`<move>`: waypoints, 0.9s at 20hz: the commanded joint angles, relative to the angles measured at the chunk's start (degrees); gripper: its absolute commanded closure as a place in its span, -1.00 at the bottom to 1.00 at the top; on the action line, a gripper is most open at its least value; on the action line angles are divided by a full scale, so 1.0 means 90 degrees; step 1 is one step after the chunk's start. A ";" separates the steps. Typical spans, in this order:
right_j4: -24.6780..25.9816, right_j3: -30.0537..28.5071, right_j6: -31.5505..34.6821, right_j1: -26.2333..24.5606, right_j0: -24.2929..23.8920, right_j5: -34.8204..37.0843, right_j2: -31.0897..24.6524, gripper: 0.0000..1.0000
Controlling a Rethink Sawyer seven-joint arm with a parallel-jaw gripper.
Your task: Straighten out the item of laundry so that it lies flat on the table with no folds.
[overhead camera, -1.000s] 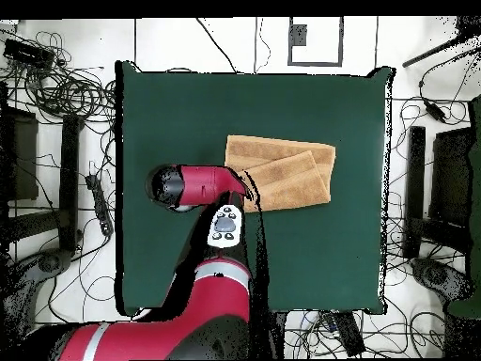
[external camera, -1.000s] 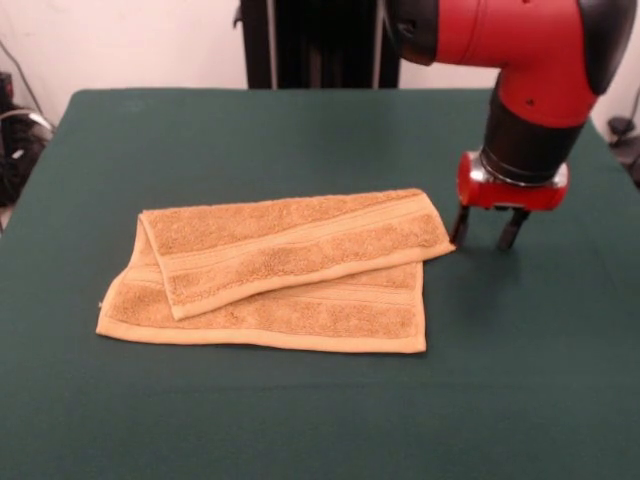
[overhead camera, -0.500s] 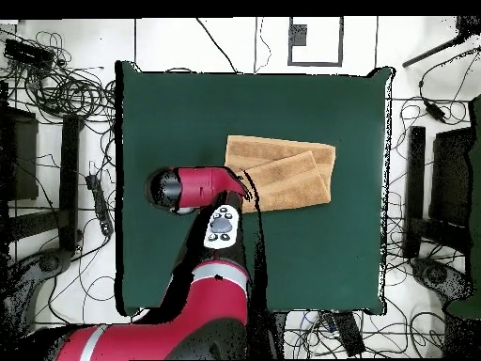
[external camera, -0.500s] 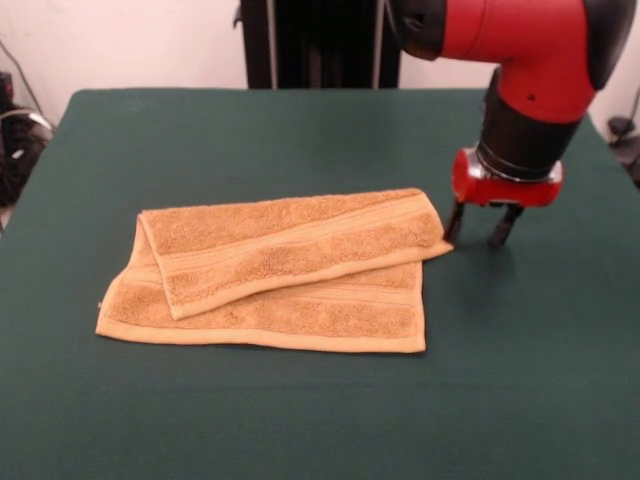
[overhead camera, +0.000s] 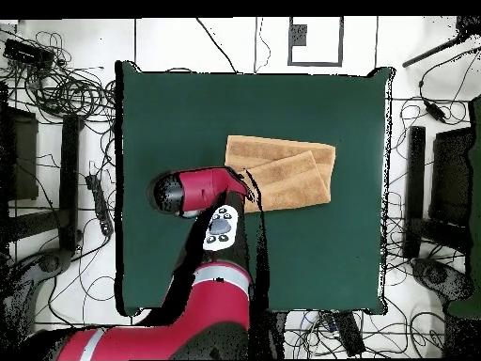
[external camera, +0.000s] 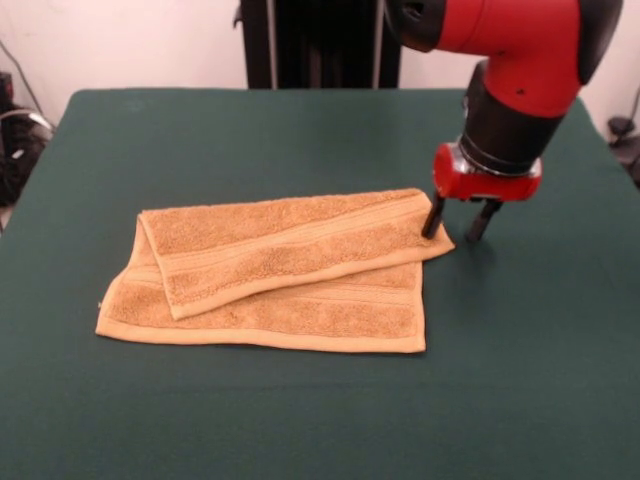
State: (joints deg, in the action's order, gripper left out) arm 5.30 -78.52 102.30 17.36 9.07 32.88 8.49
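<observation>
Front view: orange-tan towel (external camera: 275,270) folded over itself on table (external camera: 300,420); jaws (external camera: 453,222) spread, empty, straddling corner

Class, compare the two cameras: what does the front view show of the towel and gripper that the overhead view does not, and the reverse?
Only the front view shows the gripper open, one finger at the folded towel's upper-layer corner. Only the overhead view shows the whole table, with the arm hiding the gripper. Both show the towel folded, its upper layer lying askew across the lower.

Towel (external camera: 270,270) tag indiscernible (too small).
</observation>
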 commanded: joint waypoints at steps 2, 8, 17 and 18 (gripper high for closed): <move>0.0441 -0.0364 0.0102 -0.0418 -0.0082 0.0732 -0.0207 -1.00; 0.0468 -0.0294 0.0322 -0.0618 -0.0071 0.0508 -0.0218 -1.00; 0.0198 -0.0443 0.0701 -0.0621 -0.0175 0.0132 -0.0340 -1.00; 0.0143 -0.0504 0.0746 -0.0601 -0.0231 0.0027 -0.0397 -1.00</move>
State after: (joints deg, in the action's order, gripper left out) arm 6.38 -78.51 102.30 17.41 8.68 32.88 8.44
